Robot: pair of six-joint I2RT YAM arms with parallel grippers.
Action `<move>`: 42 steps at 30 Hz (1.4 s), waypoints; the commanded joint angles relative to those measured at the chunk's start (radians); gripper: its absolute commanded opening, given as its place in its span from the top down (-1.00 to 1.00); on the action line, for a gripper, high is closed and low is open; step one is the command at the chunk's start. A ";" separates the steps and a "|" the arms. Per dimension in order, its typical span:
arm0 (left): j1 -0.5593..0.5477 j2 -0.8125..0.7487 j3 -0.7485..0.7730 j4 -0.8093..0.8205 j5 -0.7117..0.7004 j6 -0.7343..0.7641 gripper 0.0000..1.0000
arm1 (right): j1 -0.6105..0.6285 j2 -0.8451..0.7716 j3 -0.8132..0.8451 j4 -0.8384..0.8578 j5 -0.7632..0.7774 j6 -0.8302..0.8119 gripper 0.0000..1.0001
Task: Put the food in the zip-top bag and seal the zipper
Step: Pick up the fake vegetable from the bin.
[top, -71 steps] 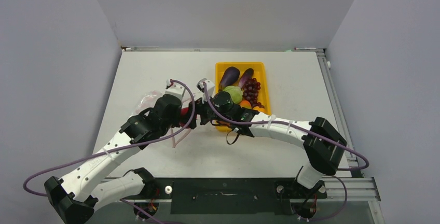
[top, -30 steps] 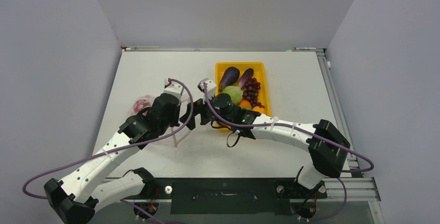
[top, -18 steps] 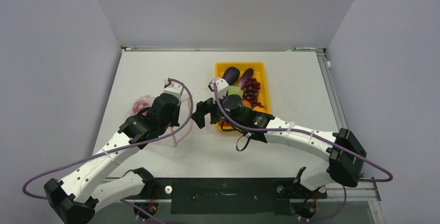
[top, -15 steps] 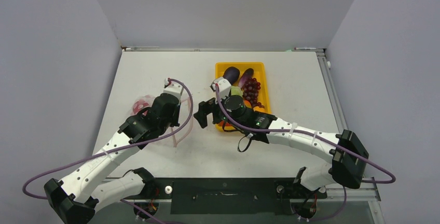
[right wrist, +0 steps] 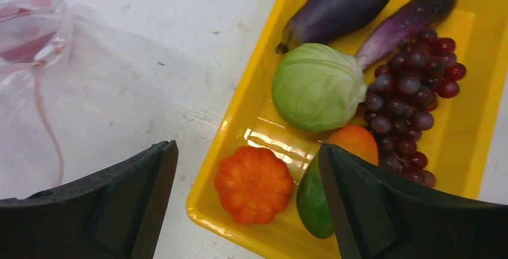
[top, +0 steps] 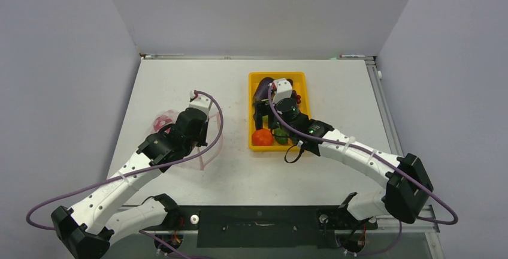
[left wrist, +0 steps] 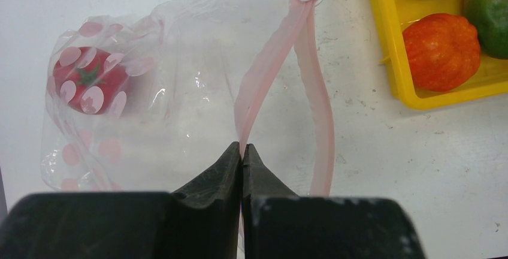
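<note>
Pinching zipper point(left wrist: 269, 73), left gripper point(left wrist: 242, 151); tomato point(left wrist: 87, 85) bagged; right gripper point(right wrist: 247, 148) wide over tray point(right wrist: 482, 109)

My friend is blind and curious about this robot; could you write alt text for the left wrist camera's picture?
The left gripper is pinched shut on the pink zipper of a clear dotted bag, which has a red tomato inside. At upper right, the corner of a yellow tray holds an orange pumpkin.
</note>
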 commanded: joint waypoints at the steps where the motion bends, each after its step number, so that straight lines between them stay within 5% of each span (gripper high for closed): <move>1: 0.004 0.004 0.006 0.053 0.001 -0.001 1.00 | -0.036 0.004 -0.002 0.008 0.050 0.008 -0.79; 42: 0.006 0.011 0.005 0.050 -0.002 0.006 1.00 | -0.164 0.428 0.237 0.031 0.146 0.011 -0.79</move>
